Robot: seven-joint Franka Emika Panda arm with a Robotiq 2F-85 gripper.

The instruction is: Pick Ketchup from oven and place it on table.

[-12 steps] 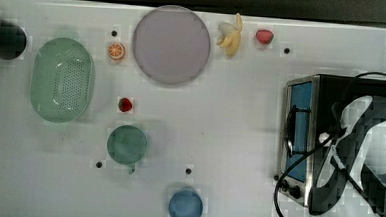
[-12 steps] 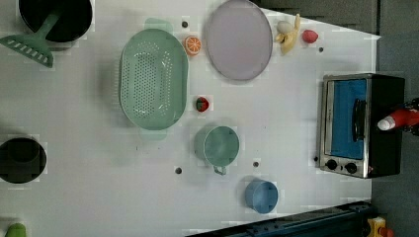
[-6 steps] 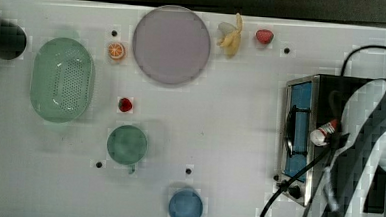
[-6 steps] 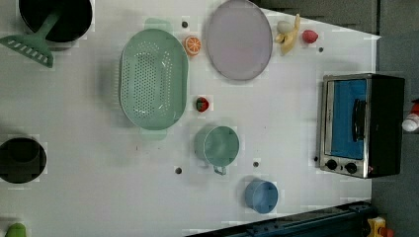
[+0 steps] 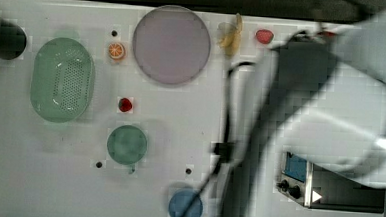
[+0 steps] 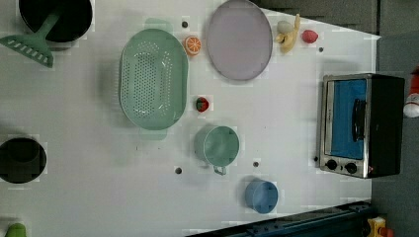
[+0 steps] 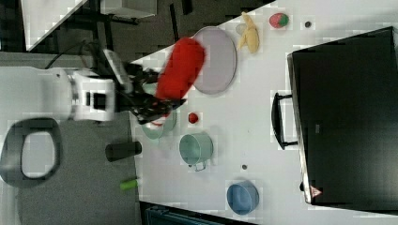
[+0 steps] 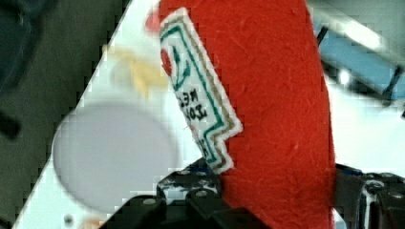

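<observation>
Right view: the fuzzy red Ketchup bottle is held clamped in the gripper jaws, raised above the white counter.

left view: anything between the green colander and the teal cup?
Yes. In the left view a small red fruit lies between the green colander and the teal cup, touching neither.

- A robot lab staged as a play kitchen.
- The white tabletop has small dark round holes.
- Toy fruit, a green colander and a toaster oven sit on it.
- A cabled white robot arm stands above grey floor.
</observation>
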